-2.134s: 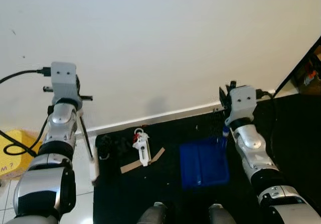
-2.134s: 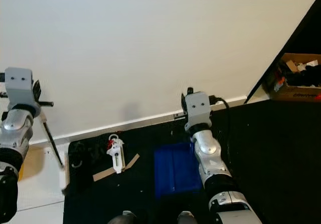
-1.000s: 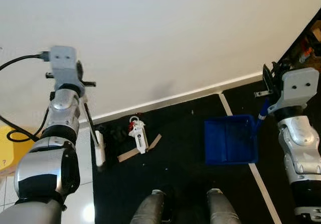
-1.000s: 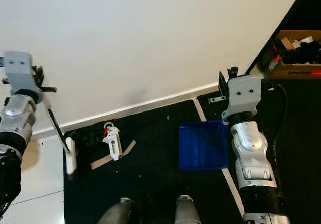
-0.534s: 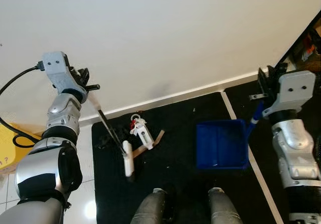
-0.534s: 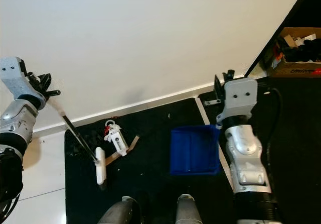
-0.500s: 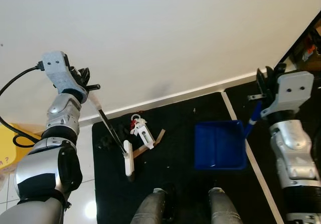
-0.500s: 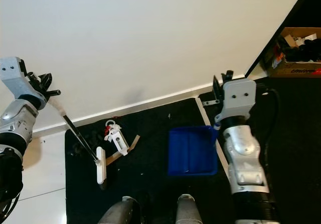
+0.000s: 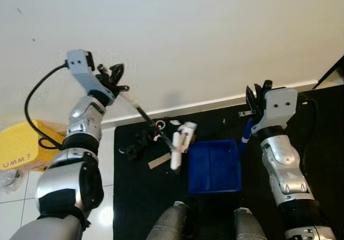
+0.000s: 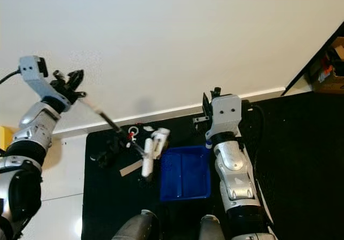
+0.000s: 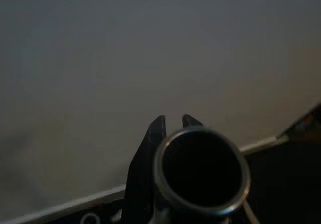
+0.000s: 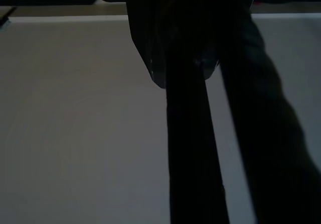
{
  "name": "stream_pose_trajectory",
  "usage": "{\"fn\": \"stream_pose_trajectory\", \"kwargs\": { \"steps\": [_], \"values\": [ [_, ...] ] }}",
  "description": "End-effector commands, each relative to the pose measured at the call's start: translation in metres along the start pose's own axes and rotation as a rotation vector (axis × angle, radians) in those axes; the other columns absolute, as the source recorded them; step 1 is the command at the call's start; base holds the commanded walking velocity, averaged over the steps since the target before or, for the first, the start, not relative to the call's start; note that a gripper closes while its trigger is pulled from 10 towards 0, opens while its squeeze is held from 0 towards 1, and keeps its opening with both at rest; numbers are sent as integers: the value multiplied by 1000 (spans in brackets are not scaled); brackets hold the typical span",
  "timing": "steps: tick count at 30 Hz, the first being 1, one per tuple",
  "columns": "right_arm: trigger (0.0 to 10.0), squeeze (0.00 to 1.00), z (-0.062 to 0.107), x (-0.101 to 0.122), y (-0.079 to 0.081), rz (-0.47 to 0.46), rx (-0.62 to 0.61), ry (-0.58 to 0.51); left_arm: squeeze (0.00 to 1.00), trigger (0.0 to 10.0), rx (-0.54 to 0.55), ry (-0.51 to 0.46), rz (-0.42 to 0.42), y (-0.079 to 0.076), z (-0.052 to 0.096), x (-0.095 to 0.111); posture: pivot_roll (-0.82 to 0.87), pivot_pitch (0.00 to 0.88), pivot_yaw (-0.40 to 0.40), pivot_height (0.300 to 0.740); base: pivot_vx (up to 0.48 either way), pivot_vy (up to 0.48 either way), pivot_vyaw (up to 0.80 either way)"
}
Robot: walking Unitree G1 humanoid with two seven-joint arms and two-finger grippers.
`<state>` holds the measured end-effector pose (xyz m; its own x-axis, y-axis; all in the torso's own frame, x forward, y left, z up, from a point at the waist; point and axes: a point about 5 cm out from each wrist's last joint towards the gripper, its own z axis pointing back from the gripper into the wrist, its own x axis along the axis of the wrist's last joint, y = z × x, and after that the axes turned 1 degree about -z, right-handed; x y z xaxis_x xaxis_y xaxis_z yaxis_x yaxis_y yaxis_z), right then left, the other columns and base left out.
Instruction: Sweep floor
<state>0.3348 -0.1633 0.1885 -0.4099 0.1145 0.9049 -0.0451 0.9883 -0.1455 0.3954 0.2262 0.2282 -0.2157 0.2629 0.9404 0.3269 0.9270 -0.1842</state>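
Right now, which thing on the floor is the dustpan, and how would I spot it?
Find the black floor mat at the foot of the pale wall. The dustpan lies on it, just ahead of the robot's feet, its handle held by the right gripper. It is the one bright blue, flat, square tray; the scraps beside it, by the brush head, are white and brown.

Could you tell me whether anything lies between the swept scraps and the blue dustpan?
Nothing visible does. The white scrap and the broom head sit right at the dustpan's left rim; the cardboard strip lies just behind the head.
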Motion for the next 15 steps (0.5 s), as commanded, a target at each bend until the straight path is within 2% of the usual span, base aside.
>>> {"fn": "stream_pose_trajectory", "kwargs": {
  "steps": [1, 6, 8, 11, 15],
  "values": [
    [10000, 0, 3, -2, 6, -4, 9, -8, 16, 10000, -20, -6, -17, -2, 3, 0, -12, 311, 194, 740, 0, 0, 0],
    [10000, 0, 0, 0, 9, -5, 9, -18, 24, 10000, -32, -76, -63, 1, -1, 28, 0, 305, 203, 740, 0, 0, 0],
    [10000, 0, -1, 2, 6, 25, 2, -30, 24, 10000, -36, -122, -127, 4, -4, 49, 8, 301, 208, 740, 0, 0, 0],
    [10000, 0, 0, 3, 2, 38, -9, -32, 20, 10000, -42, -132, -153, 4, -6, 54, 8, 300, 210, 740, 0, 0, 0],
    [10000, 0, 2, 0, -10, 112, -42, -27, 24, 10000, -29, -133, -199, 4, -9, 57, 7, 307, 216, 740, 0, 0, 0]
  ]
}}
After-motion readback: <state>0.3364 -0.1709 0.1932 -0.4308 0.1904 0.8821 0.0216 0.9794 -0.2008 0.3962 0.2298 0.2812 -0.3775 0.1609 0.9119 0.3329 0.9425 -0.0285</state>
